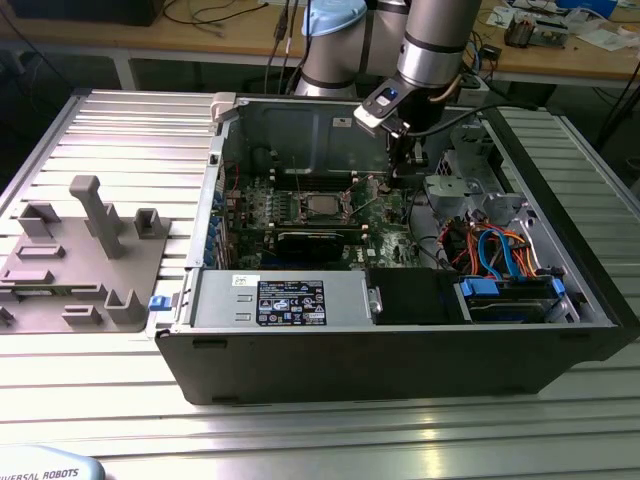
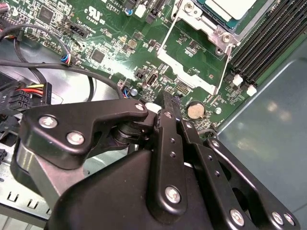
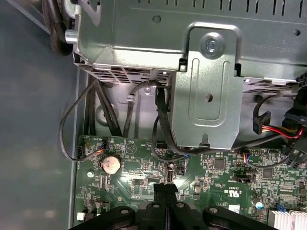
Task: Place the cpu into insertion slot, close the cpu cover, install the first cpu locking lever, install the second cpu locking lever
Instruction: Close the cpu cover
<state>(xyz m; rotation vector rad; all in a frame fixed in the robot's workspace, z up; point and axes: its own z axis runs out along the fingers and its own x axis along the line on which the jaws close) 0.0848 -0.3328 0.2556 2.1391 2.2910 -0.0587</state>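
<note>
The cpu [image 1: 321, 206], with its silver-grey top, lies in the insertion slot [image 1: 301, 212] on the green board inside the open computer case. The second wrist view shows a corner of the cpu [image 2: 234, 6] inside the slot's metal rim [image 2: 213, 31]. The cpu cover [image 2: 186, 72], a thin silvery frame, stands tilted up from the slot's edge. In the exterior view the cover [image 1: 353, 194] is on the slot's right side. My gripper [image 1: 403, 168] hangs over the board to the right of the slot. In both wrist views its fingers [image 2: 165, 103] [image 3: 165, 191] meet, shut on nothing.
A power supply [image 1: 270, 300] lines the case's front. A drive cage with blue and orange cables [image 1: 500, 250] fills the right side. A metal bracket [image 3: 206, 96] and black cables [image 3: 158, 115] rise beyond the gripper. A coin cell [image 3: 111, 164] and memory slots [image 2: 268, 43] lie nearby. A grey fixture [image 1: 80, 250] sits outside the case.
</note>
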